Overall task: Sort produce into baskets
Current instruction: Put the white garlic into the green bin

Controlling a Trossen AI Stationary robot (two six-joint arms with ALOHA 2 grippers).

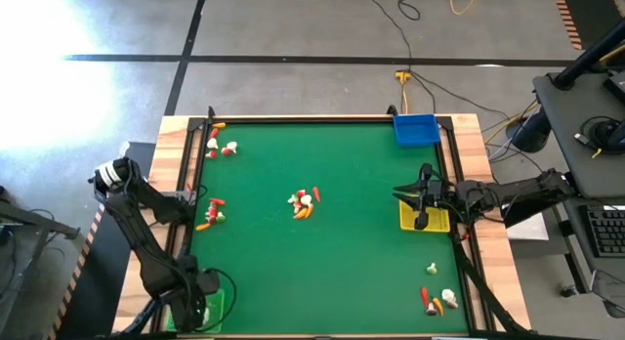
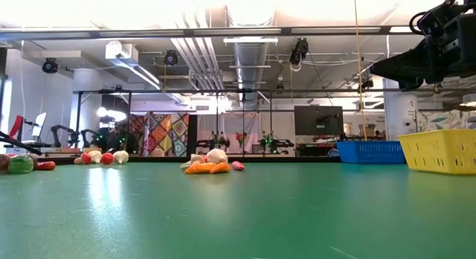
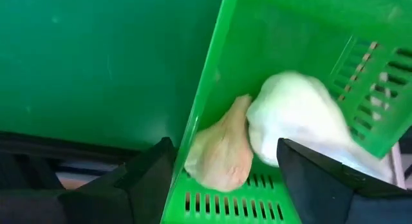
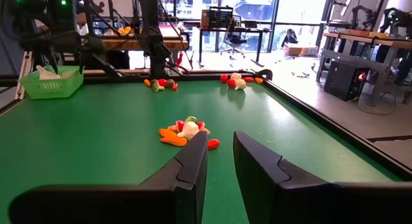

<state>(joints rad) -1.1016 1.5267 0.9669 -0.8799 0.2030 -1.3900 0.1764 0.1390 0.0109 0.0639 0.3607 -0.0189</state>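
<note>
My left fingers (image 3: 222,179) are hanging spread wide over the green basket (image 1: 210,306) at the near left corner of the tabletop (image 1: 322,272), gripping nothing; two whitish bulbs (image 3: 283,121) are lying in the basket directly beneath them, side by side, their pointed ends pointing different ways. My right fingers (image 4: 220,161) are standing narrowly apart with nothing between them, hovering over the yellow basket (image 1: 430,219) at the right edge, with the blue basket (image 1: 416,129) at the far right corner.

What the next reach is turning on, I am judging, is the central heap (image 1: 304,204) of produce: it is lying straight ahead of my right fingers, out toward the tabletop's middle, with an orange carrot stick (image 4: 170,138) stretched crosswise to their line. The left-edge cluster (image 1: 211,213) is sitting nearer my left arm (the near-right cluster (image 1: 437,299) is closer to the right one).

I am reading no brand, label or writing anywhere.
</note>
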